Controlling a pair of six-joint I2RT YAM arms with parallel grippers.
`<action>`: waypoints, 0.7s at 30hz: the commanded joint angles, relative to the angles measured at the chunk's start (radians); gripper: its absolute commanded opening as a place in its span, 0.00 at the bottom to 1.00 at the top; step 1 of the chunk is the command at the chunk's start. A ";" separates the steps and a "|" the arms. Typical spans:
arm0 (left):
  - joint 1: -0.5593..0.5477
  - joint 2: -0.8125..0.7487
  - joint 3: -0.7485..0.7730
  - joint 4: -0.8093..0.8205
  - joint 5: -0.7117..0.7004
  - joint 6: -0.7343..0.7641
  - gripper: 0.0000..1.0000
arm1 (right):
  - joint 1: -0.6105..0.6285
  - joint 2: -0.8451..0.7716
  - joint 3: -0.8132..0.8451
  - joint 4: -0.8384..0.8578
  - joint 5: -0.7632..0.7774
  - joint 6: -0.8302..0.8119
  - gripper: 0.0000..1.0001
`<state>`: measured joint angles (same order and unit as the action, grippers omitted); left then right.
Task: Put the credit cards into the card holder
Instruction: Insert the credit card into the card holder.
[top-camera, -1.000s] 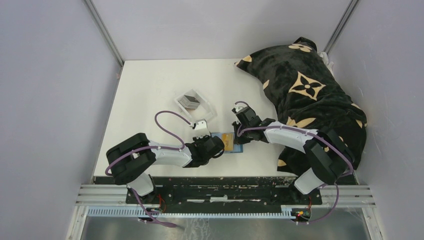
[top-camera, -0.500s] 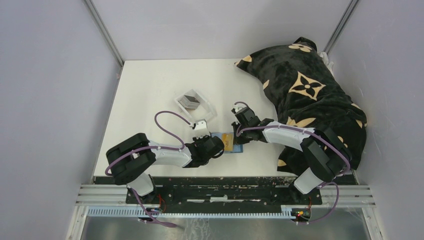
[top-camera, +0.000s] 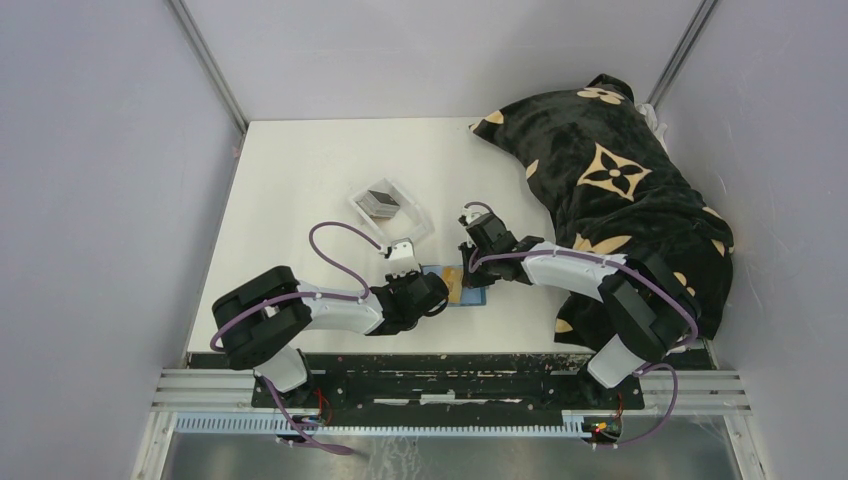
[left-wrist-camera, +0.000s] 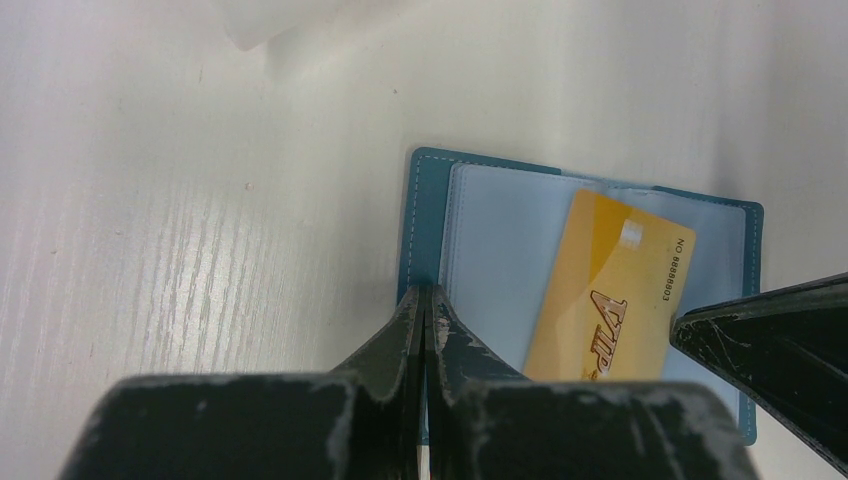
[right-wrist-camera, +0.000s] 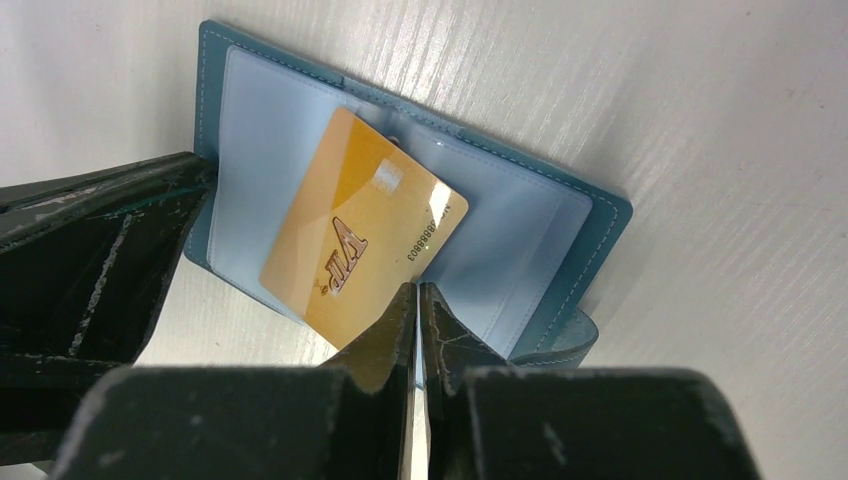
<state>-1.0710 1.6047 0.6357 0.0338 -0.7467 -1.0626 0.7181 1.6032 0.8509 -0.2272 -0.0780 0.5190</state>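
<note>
Right gripper (right-wrist-camera: 415, 295): jaws closed on nothing, tips against the long edge of the gold VIP credit card (right-wrist-camera: 350, 235), which lies slantwise over the clear sleeves of the opened teal card holder (right-wrist-camera: 520, 240); left gripper (left-wrist-camera: 425, 300): fingers pressed together, tips set on the holder's outer edge where cover meets sleeve; whether any leather is nipped between them cannot be told; the holder is laid flat and open on the white table (top-camera: 300, 170), between the two grippers, near the table's front edge

Step in hand, as judged: insertion of the card into a sleeve pocket; for a clean entry the card should be squared to the pocket mouth, since a slanted corner is likely to catch on the plastic, and slid low and flat while the holder is pinned by the left fingers; the mouth itself is not clearly shown

Outward: the other credit cards (top-camera: 380, 198) are seen in a clear plastic tray (top-camera: 412, 225) just behind the left gripper; a black blanket with tan flower motifs (top-camera: 620, 190) lies close on the right, beneath the right arm; open table is found mainly to the rear and left, so withdrawal is best made that way
</note>
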 joint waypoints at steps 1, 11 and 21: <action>0.022 0.072 -0.071 -0.203 0.044 0.002 0.04 | 0.005 0.006 0.046 0.030 0.017 0.006 0.08; 0.022 0.065 -0.079 -0.203 0.042 0.001 0.04 | 0.006 -0.007 0.050 -0.003 0.072 -0.009 0.08; 0.022 0.063 -0.082 -0.201 0.045 0.001 0.04 | 0.005 0.019 0.065 -0.012 0.089 -0.014 0.09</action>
<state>-1.0710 1.6016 0.6277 0.0456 -0.7464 -1.0626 0.7181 1.6070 0.8696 -0.2512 -0.0158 0.5167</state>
